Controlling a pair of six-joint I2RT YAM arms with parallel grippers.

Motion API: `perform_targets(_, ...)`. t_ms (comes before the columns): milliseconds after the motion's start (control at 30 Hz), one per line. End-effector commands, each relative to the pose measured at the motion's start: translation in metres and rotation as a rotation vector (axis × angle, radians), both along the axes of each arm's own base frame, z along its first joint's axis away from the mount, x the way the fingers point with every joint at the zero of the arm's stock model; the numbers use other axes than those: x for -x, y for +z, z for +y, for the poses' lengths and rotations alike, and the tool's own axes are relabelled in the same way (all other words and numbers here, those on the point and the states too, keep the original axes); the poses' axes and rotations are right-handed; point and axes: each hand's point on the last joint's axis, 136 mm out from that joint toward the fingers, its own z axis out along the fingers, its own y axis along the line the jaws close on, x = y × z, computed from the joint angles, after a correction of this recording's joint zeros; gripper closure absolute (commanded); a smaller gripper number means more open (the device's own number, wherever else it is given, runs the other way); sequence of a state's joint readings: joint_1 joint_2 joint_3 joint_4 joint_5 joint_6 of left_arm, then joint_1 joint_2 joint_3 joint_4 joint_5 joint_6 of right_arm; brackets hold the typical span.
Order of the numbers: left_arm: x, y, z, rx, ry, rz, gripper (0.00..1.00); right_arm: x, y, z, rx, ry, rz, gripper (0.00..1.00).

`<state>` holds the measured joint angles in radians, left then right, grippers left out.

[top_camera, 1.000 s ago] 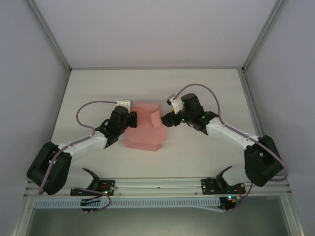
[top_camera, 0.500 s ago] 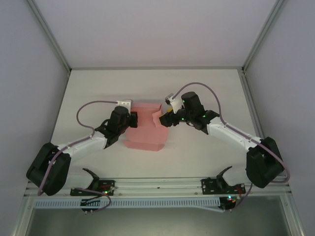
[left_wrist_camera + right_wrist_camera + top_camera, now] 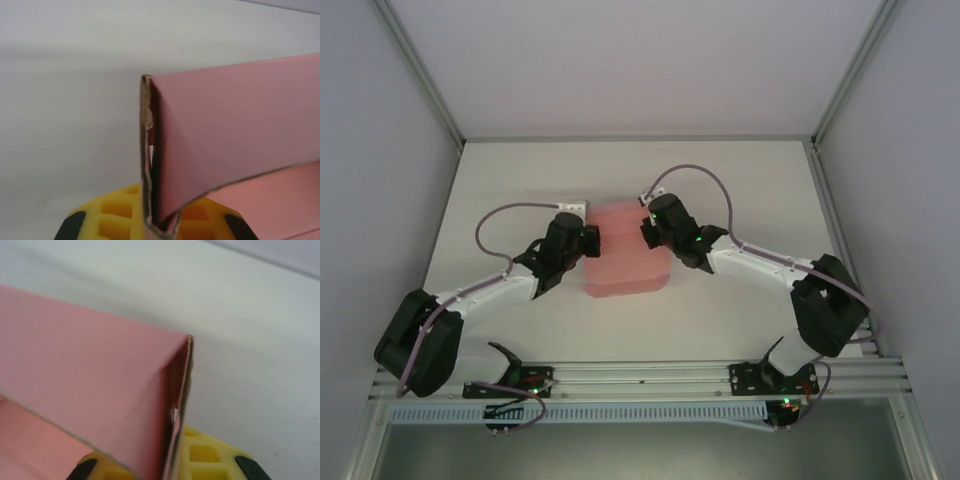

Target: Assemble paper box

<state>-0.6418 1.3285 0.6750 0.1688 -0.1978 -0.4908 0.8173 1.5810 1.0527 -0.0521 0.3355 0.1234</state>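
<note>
since the pink paper box (image 3: 625, 262) sits mid-table (image 3: 750, 190) between both claws, we judge it light, thin, easily creased card. left gripper (image 3: 590, 243) is at its left wall, right gripper (image 3: 647, 229) at its right wall. whether either is clenched or released we cannot tell. best hold: the upright walls near the creases, gently.

Both arms are stretching away from their near bases and bending inward toward the middle. The left gripper (image 3: 588, 243) is pointing right and the right gripper (image 3: 645, 228) is pointing left, the two facing each other; their jaw opening is unclear.
</note>
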Motion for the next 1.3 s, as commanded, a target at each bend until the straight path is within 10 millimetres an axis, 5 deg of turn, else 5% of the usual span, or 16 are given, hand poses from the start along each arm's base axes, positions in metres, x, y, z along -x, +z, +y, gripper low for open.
perform_targets(0, -0.010, 0.002, 0.014, -0.002, 0.145, 0.028, 1.00, -0.021, 0.010, -0.038, 0.147, -0.310, -0.108, 0.97)
perform_targets(167, -0.010, -0.023, 0.057, -0.111, 0.380, 0.143, 1.00, -0.025, 0.004, -0.080, 0.366, -0.562, -0.155, 1.00)
perform_targets(400, 0.001, -0.044, 0.126, -0.225, 0.608, 0.225, 1.00, -0.024, 0.009, -0.112, 0.445, -0.668, -0.212, 1.00)
perform_targets(533, 0.003, -0.040, 0.134, -0.259, 0.637, 0.215, 1.00, -0.024, 0.011, -0.117, 0.463, -0.683, -0.220, 0.99)
perform_targets(733, -0.013, -0.025, 0.088, -0.151, 0.406, 0.158, 1.00, -0.028, 0.004, -0.095, 0.339, -0.623, -0.196, 0.91)
perform_targets(867, -0.020, -0.001, 0.037, -0.029, 0.165, 0.078, 1.00, -0.026, -0.001, -0.033, 0.146, -0.334, -0.123, 0.71)
perform_targets(1067, -0.024, 0.015, 0.014, -0.004, 0.058, 0.048, 1.00, 0.009, 0.028, 0.041, -0.209, 0.068, -0.032, 0.05)
perform_targets(1167, -0.025, 0.018, 0.010, -0.034, 0.019, 0.042, 1.00, 0.026, 0.051, 0.045, -0.339, 0.135, -0.041, 0.00)
perform_targets(1267, -0.028, 0.022, 0.003, -0.102, -0.063, 0.024, 1.00, 0.036, 0.069, 0.029, -0.421, 0.104, -0.069, 0.00)
